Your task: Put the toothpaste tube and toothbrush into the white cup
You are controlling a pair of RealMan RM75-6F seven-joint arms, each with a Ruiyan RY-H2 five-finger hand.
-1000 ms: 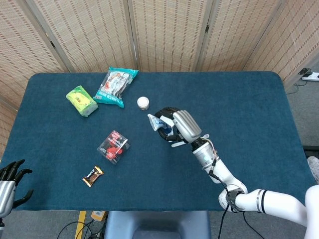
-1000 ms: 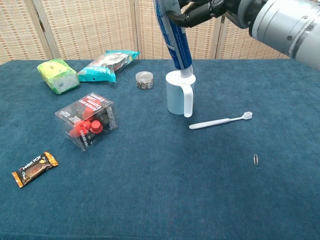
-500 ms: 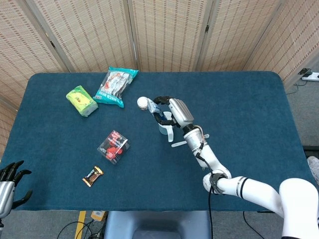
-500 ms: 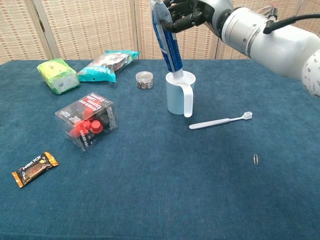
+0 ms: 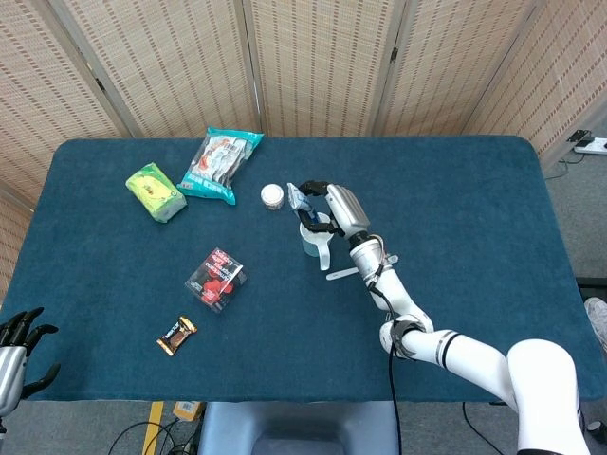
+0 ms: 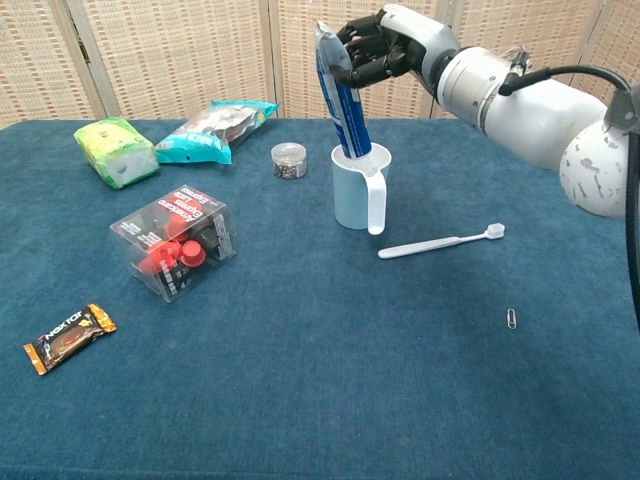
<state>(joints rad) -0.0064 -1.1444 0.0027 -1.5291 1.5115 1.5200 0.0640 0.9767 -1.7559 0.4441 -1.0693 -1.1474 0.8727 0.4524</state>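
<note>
The white cup [image 6: 360, 189] [image 5: 316, 239] stands upright near the table's middle, handle toward the front. A blue and white toothpaste tube [image 6: 339, 92] [image 5: 298, 199] stands cap-down inside the cup, leaning left. My right hand [image 6: 377, 47] [image 5: 327, 205] grips the tube near its upper end, above the cup. The white toothbrush [image 6: 441, 241] [image 5: 343, 273] lies flat on the cloth just front-right of the cup. My left hand [image 5: 21, 334] hangs at the table's front-left corner, fingers apart, holding nothing.
A small jar [image 6: 288, 160] stands just left of the cup. A clear box of red items [image 6: 176, 245], a snack bar [image 6: 68, 337], a green packet [image 6: 116, 151] and a teal bag [image 6: 214, 129] lie to the left. A paper clip [image 6: 512, 319] lies front-right.
My right hand has lowered the toothpaste tube, so its lower end now sits deeper inside the cup. The hand has also shifted back over the cup. The toothbrush has not moved.
</note>
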